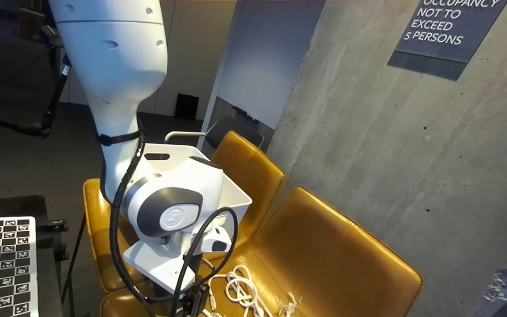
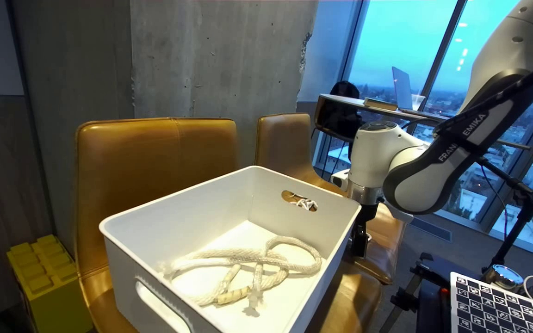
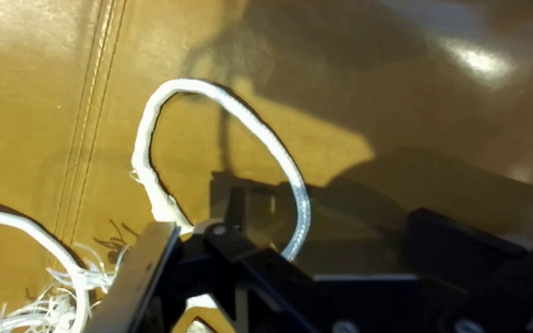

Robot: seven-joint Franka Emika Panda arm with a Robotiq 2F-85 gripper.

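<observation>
Wrist view: my jaws stand spread over the seat of a tan leather chair (image 3: 21, 115), and a thin white braided cord (image 3: 275, 145) lies on it below them, its loop reaching out ahead. I can't tell whether the cord passes between the jaws. A frayed white tuft (image 3: 59, 313) sits left of them here. Both exterior views put a white rectangular plastic bin (image 2: 178, 226) near the jaws; a thicker off-white rope (image 2: 241, 254) lies inside.
</observation>
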